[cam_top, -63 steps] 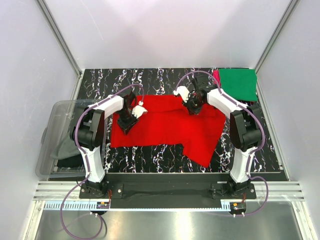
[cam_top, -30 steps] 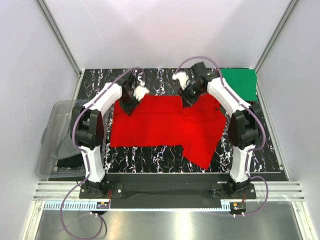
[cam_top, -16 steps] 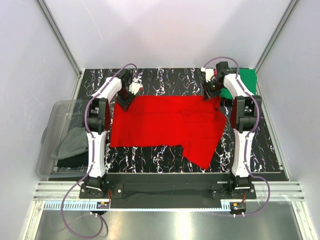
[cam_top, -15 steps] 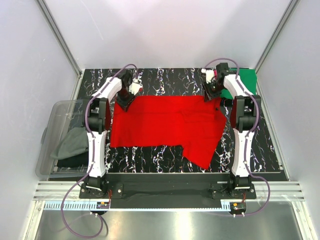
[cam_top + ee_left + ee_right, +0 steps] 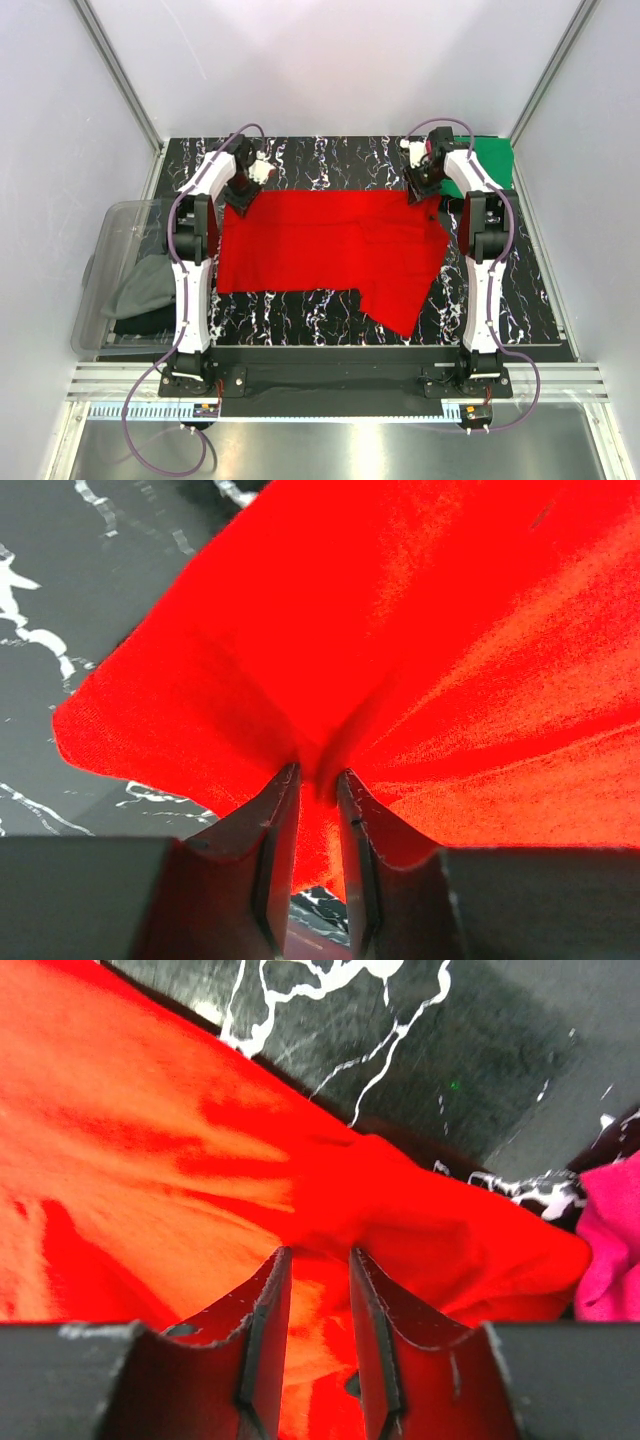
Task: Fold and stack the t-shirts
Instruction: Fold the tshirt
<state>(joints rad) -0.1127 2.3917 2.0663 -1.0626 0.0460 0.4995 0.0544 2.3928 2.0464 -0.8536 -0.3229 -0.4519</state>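
Spread flat: the red t-shirt [image 5: 320, 245], pinched at two corners.
It lies mid-frame on the marbled table [image 5: 290, 315]. The left gripper [image 5: 318, 775] clamps its upper-left corner and the right gripper [image 5: 318, 1253] its upper-right. The folded green t-shirt [image 5: 495, 170] lies just beyond.

Pink t-shirt [image 5: 612, 1250] cut off at frame edge; green t-shirt [image 5: 492, 165] partly behind right arm [image 5: 480, 215].

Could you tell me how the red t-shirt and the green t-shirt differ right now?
The red t-shirt lies spread open across the middle of the table; the green t-shirt is folded square at the far right corner. The left gripper and right gripper each pinch the red one's far edge; no gripper holds the green one. Both are plain cloth on the table.
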